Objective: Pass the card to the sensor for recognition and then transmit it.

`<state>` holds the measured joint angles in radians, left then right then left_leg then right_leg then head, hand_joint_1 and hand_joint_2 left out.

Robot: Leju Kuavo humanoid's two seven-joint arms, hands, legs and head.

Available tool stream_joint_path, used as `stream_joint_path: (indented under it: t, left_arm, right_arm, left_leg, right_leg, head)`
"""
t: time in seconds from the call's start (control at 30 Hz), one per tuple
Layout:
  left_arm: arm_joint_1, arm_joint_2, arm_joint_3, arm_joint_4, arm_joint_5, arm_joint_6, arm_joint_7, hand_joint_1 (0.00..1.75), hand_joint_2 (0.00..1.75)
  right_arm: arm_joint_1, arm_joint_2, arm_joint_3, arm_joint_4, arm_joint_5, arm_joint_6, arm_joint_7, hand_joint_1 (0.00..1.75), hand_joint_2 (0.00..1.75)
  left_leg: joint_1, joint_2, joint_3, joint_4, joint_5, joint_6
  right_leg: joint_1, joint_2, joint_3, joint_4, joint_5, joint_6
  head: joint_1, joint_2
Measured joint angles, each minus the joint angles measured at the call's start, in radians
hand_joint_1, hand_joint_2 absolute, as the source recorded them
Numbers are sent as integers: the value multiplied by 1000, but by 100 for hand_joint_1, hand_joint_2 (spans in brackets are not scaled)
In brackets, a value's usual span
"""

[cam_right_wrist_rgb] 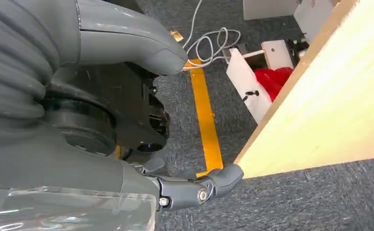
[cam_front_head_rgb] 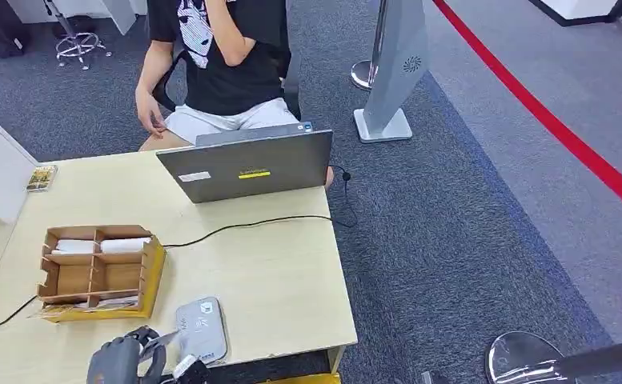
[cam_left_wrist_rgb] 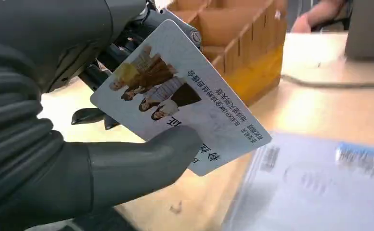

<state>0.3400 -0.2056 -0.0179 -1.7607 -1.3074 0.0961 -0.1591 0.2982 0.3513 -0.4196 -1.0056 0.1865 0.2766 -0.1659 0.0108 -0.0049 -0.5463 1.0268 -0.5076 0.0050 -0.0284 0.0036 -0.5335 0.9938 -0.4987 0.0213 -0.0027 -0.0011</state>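
Note:
My left hand (cam_front_head_rgb: 125, 358) hangs at the table's near edge and pinches a white card (cam_left_wrist_rgb: 180, 98) between thumb and fingers. The card carries a picture of several people and printed text. In the head view the card (cam_front_head_rgb: 166, 338) shows edge-on, just left of the grey flat sensor (cam_front_head_rgb: 202, 328) lying on the table. The sensor (cam_left_wrist_rgb: 319, 187) appears blurred close beside the card in the left wrist view. My right hand (cam_right_wrist_rgb: 127, 120) hangs beside the table's side, over the carpet, with fingers apart and nothing in it.
A cardboard divider box (cam_front_head_rgb: 99, 272) on a yellow base stands left of the sensor. A grey laptop (cam_front_head_rgb: 247, 164) sits at the table's far edge with a black cable (cam_front_head_rgb: 243, 226) across the top. A person (cam_front_head_rgb: 215, 64) sits behind it. A floor stand (cam_front_head_rgb: 387, 72) is at right.

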Motion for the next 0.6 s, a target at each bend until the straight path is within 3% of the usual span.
stream_joint_path:
  t: [0.2, 0.33, 0.47, 0.6]
  left_arm:
    - [-60, 40, -58, -223, 22, 35, -18, 175, 175]
    - [-160, 121, -83, -340, 32, 66, 25, 175, 175]
    - [-282, 192, -54, -339, 41, -18, 113, 175, 175]
    - [-416, 247, 15, -216, 26, -87, 154, 175, 175]
  right_arm:
    - [-10, 0, -2, 22, 35, 0, -13, 0, 175]
    - [-25, 0, -2, 50, 69, 0, -21, 0, 175]
    - [-38, 0, -15, 87, 133, 6, -39, 0, 175]
    - [-50, -1, -49, 121, 211, 39, -62, 0, 175]
  left_leg:
    - [0, 0, 0, 0, 0, 0]
    - [0, 0, 0, 0, 1, -1]
    - [1, -1, 0, 0, 2, -2]
    - [1, -2, 0, 0, 3, -2]
  right_leg:
    - [0, 0, 0, 0, 0, 0]
    - [0, 0, 0, 1, 0, -1]
    - [1, -1, 0, 1, 0, -1]
    - [1, -1, 1, 1, 1, -1]
  head:
    - [0, 0]
    - [0, 0]
    - [-1, 0]
    - [-1, 0]
